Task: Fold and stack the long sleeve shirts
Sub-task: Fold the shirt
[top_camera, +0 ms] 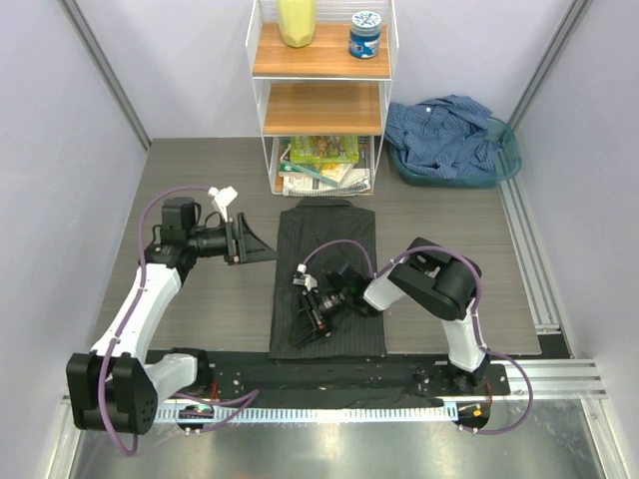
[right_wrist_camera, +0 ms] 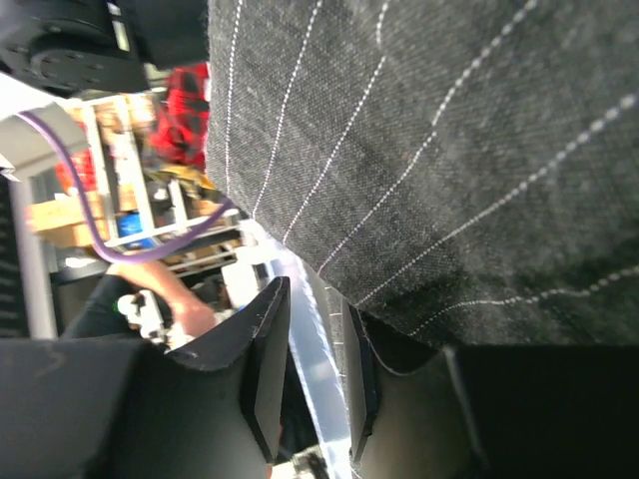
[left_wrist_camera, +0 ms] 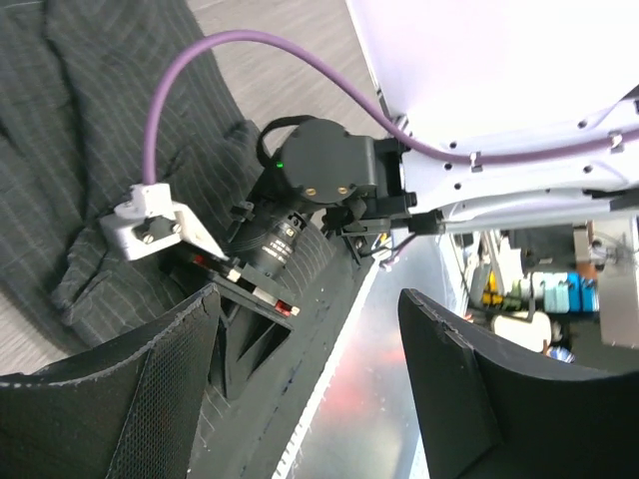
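Observation:
A dark charcoal pinstriped long sleeve shirt [top_camera: 327, 261] lies flat in the middle of the table, collar toward the shelf. The blue shirt [top_camera: 447, 132] sits crumpled in a green basket [top_camera: 506, 160] at the back right. My left gripper [top_camera: 256, 245] hovers open at the charcoal shirt's left edge, nothing between its fingers [left_wrist_camera: 150, 389]. My right gripper [top_camera: 316, 311] is low over the shirt's lower left part. In the right wrist view its jaws [right_wrist_camera: 310, 369] stand narrowly apart with a bare gap, and the pinstriped cloth [right_wrist_camera: 429, 130] rests against the outside of one finger [right_wrist_camera: 361, 379].
A white wire shelf [top_camera: 321, 92] stands at the back with a yellow jar [top_camera: 297, 22], a blue-lidded jar [top_camera: 365, 34] and books [top_camera: 321, 165] at the bottom. A black mounting bar [top_camera: 329, 377] runs along the near edge. Metal rails [top_camera: 529, 259] line the right side.

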